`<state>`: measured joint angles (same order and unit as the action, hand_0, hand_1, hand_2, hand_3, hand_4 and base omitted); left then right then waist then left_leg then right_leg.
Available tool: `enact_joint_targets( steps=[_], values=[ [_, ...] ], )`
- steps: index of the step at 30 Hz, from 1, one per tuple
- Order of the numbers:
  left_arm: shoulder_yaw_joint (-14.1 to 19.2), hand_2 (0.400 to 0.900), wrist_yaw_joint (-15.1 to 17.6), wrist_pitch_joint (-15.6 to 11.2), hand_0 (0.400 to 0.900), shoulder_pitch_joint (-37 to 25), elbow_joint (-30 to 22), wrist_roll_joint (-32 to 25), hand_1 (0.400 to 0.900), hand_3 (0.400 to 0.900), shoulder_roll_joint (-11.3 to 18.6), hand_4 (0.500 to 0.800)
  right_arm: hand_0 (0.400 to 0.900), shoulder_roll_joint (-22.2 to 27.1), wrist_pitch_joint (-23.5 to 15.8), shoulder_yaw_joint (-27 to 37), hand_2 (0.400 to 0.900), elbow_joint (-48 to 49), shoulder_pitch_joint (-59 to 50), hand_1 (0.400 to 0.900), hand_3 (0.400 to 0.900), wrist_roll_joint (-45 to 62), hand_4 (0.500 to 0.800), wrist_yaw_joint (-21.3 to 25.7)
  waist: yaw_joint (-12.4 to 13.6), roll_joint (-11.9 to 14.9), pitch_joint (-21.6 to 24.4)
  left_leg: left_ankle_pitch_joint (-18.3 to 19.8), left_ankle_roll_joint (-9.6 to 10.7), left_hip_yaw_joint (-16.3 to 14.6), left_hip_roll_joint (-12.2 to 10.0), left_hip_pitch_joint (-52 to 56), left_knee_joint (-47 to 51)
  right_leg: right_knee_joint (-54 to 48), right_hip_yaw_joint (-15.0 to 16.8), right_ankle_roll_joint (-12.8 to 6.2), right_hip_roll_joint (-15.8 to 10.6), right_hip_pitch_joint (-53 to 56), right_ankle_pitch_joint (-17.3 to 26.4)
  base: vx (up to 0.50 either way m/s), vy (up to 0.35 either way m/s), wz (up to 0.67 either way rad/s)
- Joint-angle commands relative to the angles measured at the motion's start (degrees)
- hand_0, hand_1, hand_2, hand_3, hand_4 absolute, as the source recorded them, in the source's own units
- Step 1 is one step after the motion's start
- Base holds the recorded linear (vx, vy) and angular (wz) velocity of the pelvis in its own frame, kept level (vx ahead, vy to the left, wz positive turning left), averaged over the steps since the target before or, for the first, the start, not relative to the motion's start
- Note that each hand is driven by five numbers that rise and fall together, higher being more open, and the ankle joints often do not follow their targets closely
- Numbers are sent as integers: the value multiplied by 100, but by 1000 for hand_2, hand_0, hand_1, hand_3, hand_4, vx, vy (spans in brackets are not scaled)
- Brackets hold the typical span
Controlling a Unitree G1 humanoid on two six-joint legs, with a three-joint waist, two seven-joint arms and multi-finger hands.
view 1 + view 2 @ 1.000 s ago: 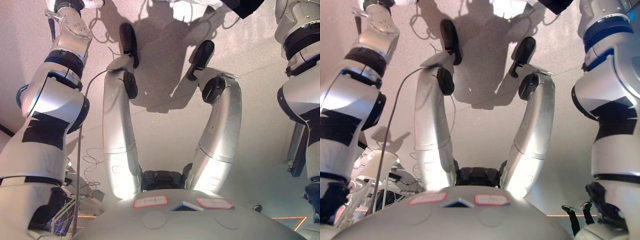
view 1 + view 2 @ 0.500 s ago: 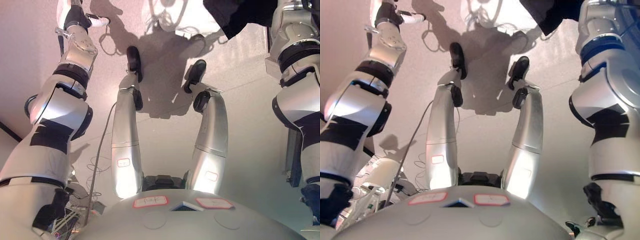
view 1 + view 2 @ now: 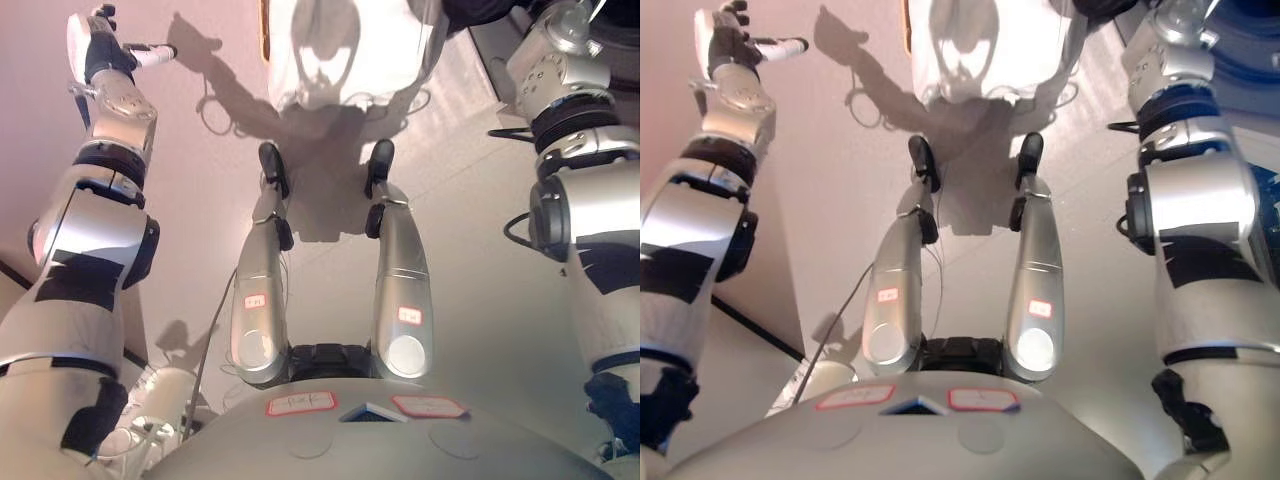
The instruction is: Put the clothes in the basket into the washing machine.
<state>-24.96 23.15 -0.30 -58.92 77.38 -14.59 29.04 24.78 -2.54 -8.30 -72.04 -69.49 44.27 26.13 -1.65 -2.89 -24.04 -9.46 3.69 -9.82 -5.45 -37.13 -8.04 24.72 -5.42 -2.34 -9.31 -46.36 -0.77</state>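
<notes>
A white basket (image 3: 345, 50) stands on the floor at the top middle of the view, with shadows across it. A dark garment (image 3: 478, 10) shows at the top edge just to its right, beside my right wrist. My right hand (image 3: 572, 12) is mostly cut off by the top edge, so I cannot tell whether it grips the garment. My left hand (image 3: 732, 40) is raised at the upper left, away from the basket, empty, with a white-tipped finger held straight out. The washing machine cannot be made out for certain.
A grey ledge or panel (image 3: 492, 62) runs along the floor at the upper right, next to the basket. A thin orange edge (image 3: 263, 30) shows at the basket's left side. Pale floor (image 3: 200, 180) lies between my left arm and the basket.
The whole picture has shifted, so the camera has moved. The white basket now shows larger at the top. The dark garment has gone up to the top edge. My left hand shows more fully.
</notes>
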Motion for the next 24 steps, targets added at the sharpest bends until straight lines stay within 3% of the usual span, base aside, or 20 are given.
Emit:
enact_joint_targets(
  steps=[1,7,11,19,24],
  values=[
    [155,900,259,-129,900,807,524,-9,900,900,-474,800,400,-56,-770,27,400,-28,457,400,400,826,500,-109,-1,-518,1168,105,319,71,105,121,269,-895,104,-186,236,507,209,55,35,-12],
    [251,900,365,-184,900,1250,409,-63,900,900,-846,800,400,-175,-1301,718,400,259,679,400,400,1901,500,-180,48,-801,1306,16,356,-5,158,753,677,-1072,151,-202,210,1008,133,80,36,-3],
    [252,900,327,-246,900,1384,311,-78,900,900,-883,800,400,211,-1398,884,400,13,377,400,400,2145,500,-265,205,-1080,1385,-109,410,30,163,952,913,-968,142,-189,187,1070,-9,46,-7,11],
    [436,900,172,-443,900,2481,-57,100,900,900,-702,800,400,1097,-1672,742,400,613,47,400,400,1801,500,-82,510,-1464,1532,-369,587,231,72,1176,1265,-699,29,-149,208,1133,-308,33,-51,10],
    [469,900,68,-507,900,2734,-156,143,900,900,-620,800,400,1325,-1687,564,400,877,-52,400,400,1774,500,-263,572,-1511,1576,-419,647,354,48,1185,1294,-592,-18,-151,223,1153,-413,30,-61,6]
  ],
)
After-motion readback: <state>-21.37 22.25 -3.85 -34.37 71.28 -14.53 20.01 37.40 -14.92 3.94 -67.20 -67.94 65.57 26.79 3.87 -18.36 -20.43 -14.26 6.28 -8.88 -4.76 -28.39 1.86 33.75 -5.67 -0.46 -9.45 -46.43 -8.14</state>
